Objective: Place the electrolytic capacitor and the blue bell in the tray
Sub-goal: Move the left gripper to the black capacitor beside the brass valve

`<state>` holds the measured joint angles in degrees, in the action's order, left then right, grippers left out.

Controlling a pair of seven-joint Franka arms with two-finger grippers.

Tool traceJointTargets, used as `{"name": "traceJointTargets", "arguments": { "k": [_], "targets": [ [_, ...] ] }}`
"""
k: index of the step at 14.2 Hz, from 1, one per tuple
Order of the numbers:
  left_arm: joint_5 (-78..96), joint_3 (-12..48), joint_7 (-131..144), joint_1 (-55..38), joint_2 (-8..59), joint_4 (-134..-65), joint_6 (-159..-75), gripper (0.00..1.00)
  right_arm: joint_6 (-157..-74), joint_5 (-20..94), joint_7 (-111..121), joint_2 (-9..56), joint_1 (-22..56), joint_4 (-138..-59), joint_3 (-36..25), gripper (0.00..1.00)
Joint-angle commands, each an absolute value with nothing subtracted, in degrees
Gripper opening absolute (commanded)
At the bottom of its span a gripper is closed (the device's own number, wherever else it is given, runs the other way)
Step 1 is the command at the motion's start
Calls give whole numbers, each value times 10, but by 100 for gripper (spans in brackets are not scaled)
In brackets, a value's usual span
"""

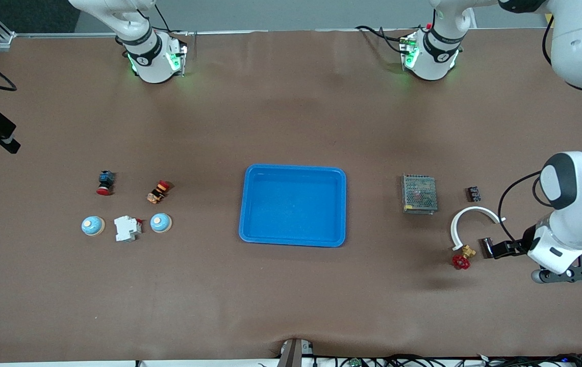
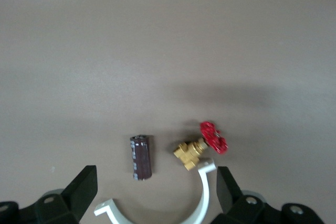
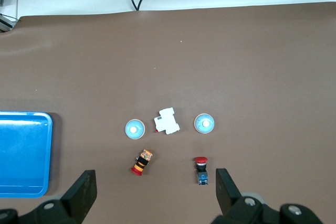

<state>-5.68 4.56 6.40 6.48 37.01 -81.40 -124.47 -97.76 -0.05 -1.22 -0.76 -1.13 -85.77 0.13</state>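
Brown tabletop, tray point(image 1: 294, 205) at centre, empty: nothing placed yet. Electrolytic capacitor point(image 2: 141, 157) lies under the left gripper point(image 2: 156, 188), jaws wide, holding nothing. Two blue bells point(image 1: 160, 223) sit toward nine o'clock; right gripper point(image 3: 156, 188) hangs above them, wide, empty.

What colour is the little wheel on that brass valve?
Red; the valve handwheel shows best in the left wrist view.
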Motion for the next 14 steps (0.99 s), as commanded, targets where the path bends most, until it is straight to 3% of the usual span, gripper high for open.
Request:
{"name": "traceJointTargets", "arguments": {
  "k": [1, 9, 14],
  "targets": [
    [-54, 47, 72, 76, 400, -802, -1262, 100, -968, -9, -8, 1, -19, -840, 4, 100],
    [-55, 47, 70, 84, 447, -802, -1263, 100, -965, -8, -18, 4, -11, -848, 4, 100],
    [-57, 46, 67, 91, 467, -802, -1265, 100, -975, -1, -214, 4, 58, -903, 10, 100]
  ]
}}
